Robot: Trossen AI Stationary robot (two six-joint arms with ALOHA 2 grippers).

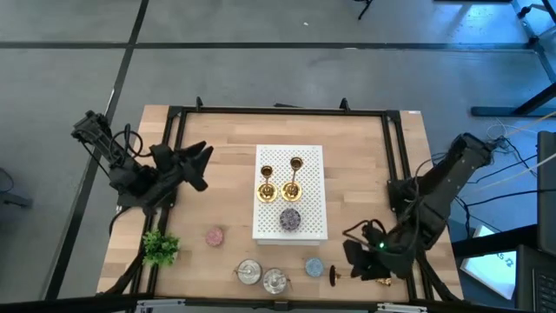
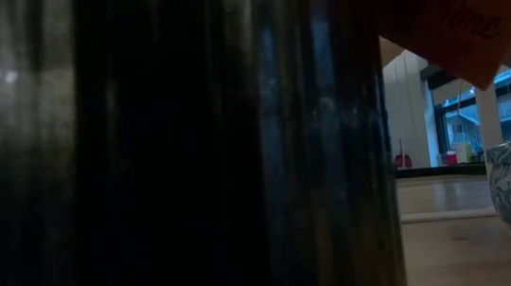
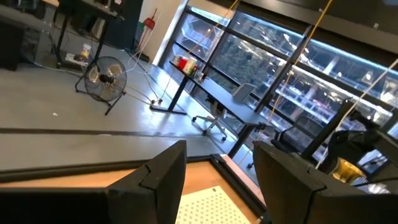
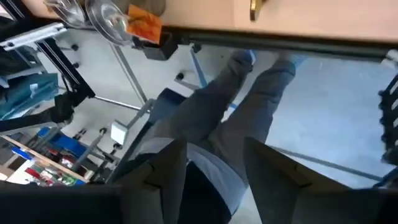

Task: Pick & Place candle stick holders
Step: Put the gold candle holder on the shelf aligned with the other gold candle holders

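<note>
Your right gripper [image 1: 369,261] is up in the air at the table's front right corner, just beside a third holder [image 1: 335,276] lying on its side by the blue disc [image 1: 314,267]; its fingers [image 4: 165,168] stand partly apart with nothing between them. Your left gripper [image 1: 198,165] waits over the left side of the table, fingers [image 3: 163,175] also parted and empty. Two holders [image 1: 267,184] stand upright on the white board [image 1: 309,193], with a purple disc [image 1: 289,218] in front of them.

Office/lab: desks [image 3: 242,109], swivel chair [image 3: 214,118], floor fan [image 3: 102,78].
</note>
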